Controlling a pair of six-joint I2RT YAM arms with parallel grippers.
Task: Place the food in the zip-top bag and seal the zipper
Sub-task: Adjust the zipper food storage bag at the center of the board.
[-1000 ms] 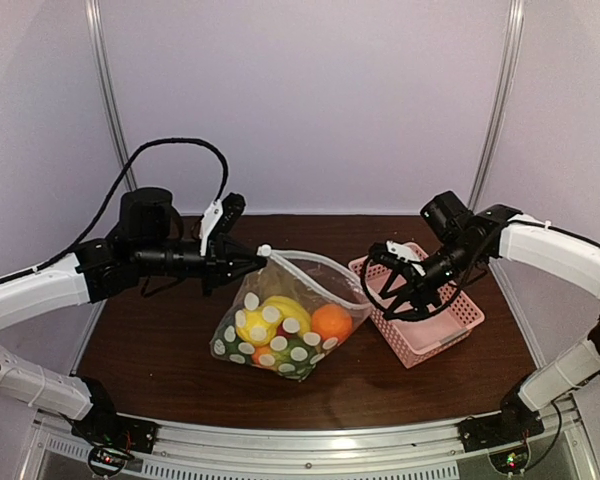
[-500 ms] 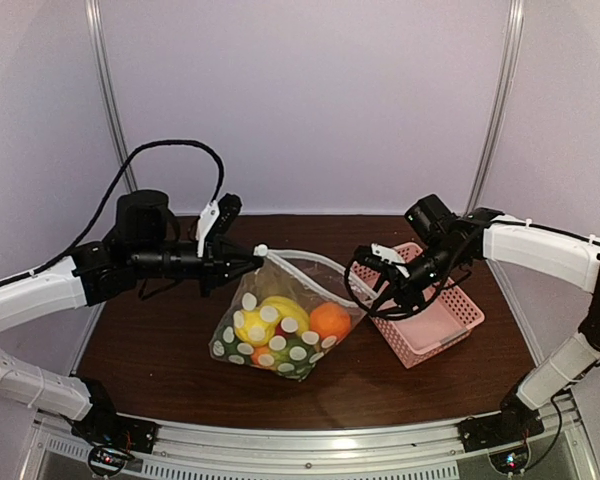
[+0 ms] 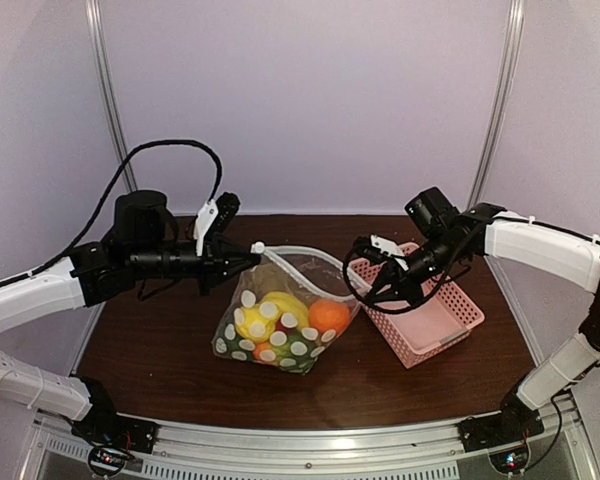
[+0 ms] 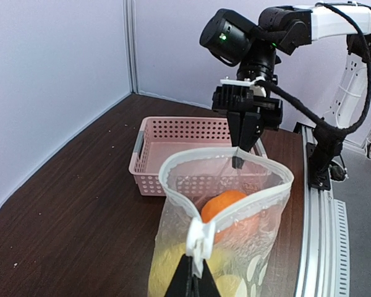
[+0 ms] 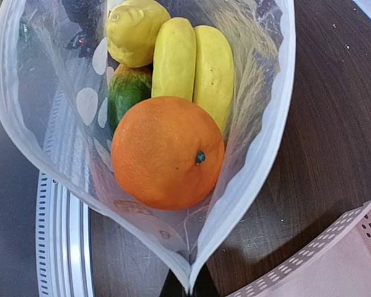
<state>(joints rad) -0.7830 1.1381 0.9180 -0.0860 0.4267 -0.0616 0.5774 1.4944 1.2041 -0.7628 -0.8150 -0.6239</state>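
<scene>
The zip-top bag point(image 3: 285, 320) hangs over the middle of the table point(image 3: 150, 340), its mouth stretched left to right between the left gripper point(image 3: 252, 261), clamped on the left end by the slider tab point(image 3: 257, 247), and the right gripper point(image 3: 364, 288), clamped on the right end. Inside the bag, the round fruit point(image 3: 329, 316) lies at the right end, with the bananas point(image 5: 195, 65), the lemon point(image 5: 136, 28) and a vegetable point(image 5: 125, 90) to its left. The basket point(image 3: 435, 325) sits on the table just right of the bag, below the right gripper.
</scene>
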